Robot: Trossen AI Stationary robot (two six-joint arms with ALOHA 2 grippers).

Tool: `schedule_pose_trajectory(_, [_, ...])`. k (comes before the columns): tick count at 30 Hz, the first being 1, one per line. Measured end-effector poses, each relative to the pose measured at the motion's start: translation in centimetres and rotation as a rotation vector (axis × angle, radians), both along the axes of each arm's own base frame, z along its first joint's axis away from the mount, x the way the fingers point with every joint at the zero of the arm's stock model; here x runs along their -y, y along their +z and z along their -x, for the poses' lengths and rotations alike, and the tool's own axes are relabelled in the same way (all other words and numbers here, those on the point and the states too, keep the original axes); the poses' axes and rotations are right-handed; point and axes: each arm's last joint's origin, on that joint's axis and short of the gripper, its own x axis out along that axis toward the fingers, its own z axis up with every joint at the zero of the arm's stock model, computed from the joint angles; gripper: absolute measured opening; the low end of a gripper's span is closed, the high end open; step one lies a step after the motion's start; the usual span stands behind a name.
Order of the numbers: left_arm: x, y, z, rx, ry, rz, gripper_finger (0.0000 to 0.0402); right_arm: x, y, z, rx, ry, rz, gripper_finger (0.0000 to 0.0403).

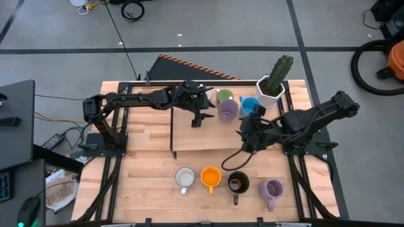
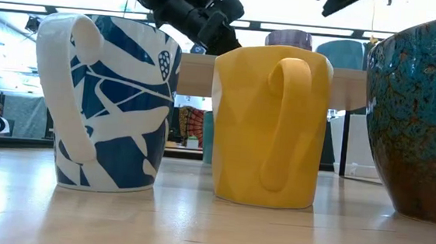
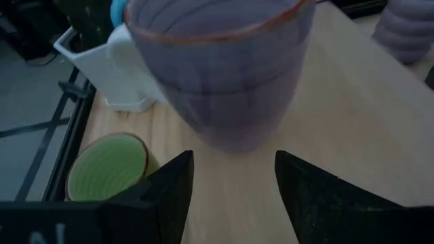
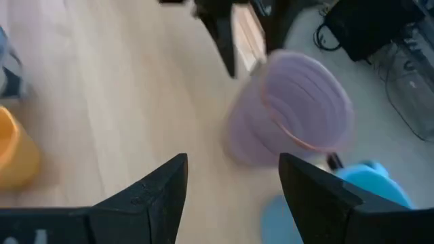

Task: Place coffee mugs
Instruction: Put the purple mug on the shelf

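A lavender mug (image 1: 228,110) stands upright on the raised wooden board (image 1: 189,135), between a green mug (image 1: 222,96) and a blue mug (image 1: 250,106). My left gripper (image 1: 199,117) hovers open just left of it, and the mug (image 3: 224,68) fills the view ahead of the fingers. My right gripper (image 1: 245,137) is open above the board, on the near right side of the same mug (image 4: 291,108). Both grippers have nothing between their fingers. Along the table's near edge stand a white mug (image 1: 185,178), an orange mug (image 1: 210,178), a dark brown mug (image 1: 238,183) and a second lavender mug (image 1: 272,190).
A white faceted pot with a cactus (image 1: 271,88) stands at the board's far right corner, close behind the blue mug. In the low view the patterned white mug (image 2: 110,102), the orange mug (image 2: 268,126) and the dark mug (image 2: 421,115) block most of the board behind them.
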Motion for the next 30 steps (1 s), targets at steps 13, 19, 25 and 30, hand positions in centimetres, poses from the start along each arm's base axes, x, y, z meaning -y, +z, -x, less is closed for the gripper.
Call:
schedule_pose_trajectory(13, [0.4, -0.5, -0.9, 0.037, 0.022, 0.029, 0.0215, 4.5, 1.8, 2.7, -0.041, -0.101, -0.061, 0.0238])
schedule_pose_trajectory(19, [0.1, -0.4, -1.6, 0.107, 0.037, -0.003, 0.0215, 6.0, 1.7, 2.7, -0.073, -0.118, -0.144, 0.0238])
schedule_pose_trajectory(25, [0.1, -0.5, -1.6, 0.108, 0.037, -0.004, 0.0215, 6.6, 1.6, 2.6, -0.080, -0.133, -0.169, 0.0238])
schedule_pose_trajectory(30, [-0.1, -0.4, -1.4, 0.096, 0.042, -0.002, 0.0215, 6.5, 1.7, 2.7, -0.082, -0.117, -0.182, 0.0238])
